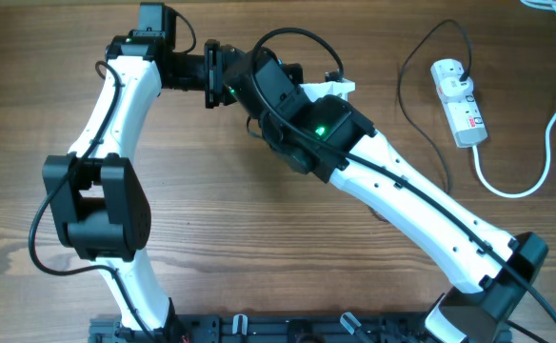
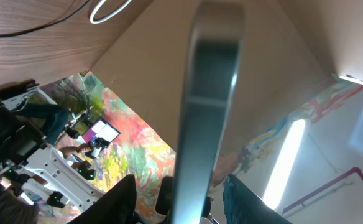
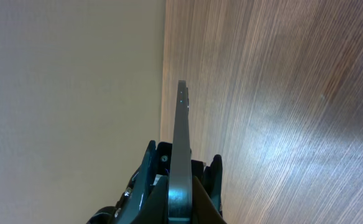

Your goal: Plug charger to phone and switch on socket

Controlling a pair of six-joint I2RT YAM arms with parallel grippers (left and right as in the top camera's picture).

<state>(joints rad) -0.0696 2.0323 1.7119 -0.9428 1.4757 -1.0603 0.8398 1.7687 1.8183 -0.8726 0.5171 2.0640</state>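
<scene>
Right wrist, nearest: my right gripper (image 3: 183,154) at bottom centre, its fingers pressed together on the phone (image 3: 179,124).
Right wrist, phone: I see it edge-on, a thin grey blade rising from bottom centre to mid-frame.
Right wrist, behind: the table (image 3: 281,93) fills the right half and a plain wall fills the left.
Left wrist, nearest: the phone again, a broader grey slab up the centre, standing between the fingers of my left gripper (image 2: 180,186) at the bottom edge.
Left wrist, grip: the jaws stand partly apart, and I cannot tell whether the pads press on the phone.
Overhead, arms: both wrists meet at upper centre, and the phone is hidden under them.
Overhead, charger: the charger (image 1: 404,81) runs as a thin black cable at upper right, down under my right forearm. Its plug tip is not in view.
Overhead, socket: the socket (image 1: 459,103) lies at far right, well apart from both grippers, with its white cord (image 1: 516,186) looping below it.
Step in hand: by my judgement, passing the phone between my hands.
Doing it well: confirm one firm clamp before loosening the other, hold the phone level, and leave its port end clear for the plug.
</scene>
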